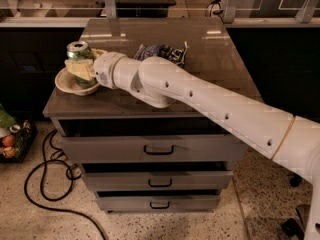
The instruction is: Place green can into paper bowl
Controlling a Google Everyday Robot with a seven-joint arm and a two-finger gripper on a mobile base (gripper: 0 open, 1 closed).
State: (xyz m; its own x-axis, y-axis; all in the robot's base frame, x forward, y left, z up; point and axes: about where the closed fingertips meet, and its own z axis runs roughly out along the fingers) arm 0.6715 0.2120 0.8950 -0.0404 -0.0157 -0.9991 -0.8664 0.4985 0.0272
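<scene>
The can (pixel 79 52) stood upright inside the bowl (pixel 62 84), at the left side of the table (pixel 210 69), and the claw (pixel 81 70) was opening around its middle from the right, the pale fingers (pixel 76 69) crossing the green wall. If the base already touched the bowl's floor, I could not tell. A thin metal can like this was probably light, smooth and a little slippery, and it would dent under hard pressure, so a moderate hold at mid-height seemed right. The paper bowl was likely soft and light and could slide or tip when pushed. A bag (pixel 162 53) lay just to the right, behind the arm.
</scene>
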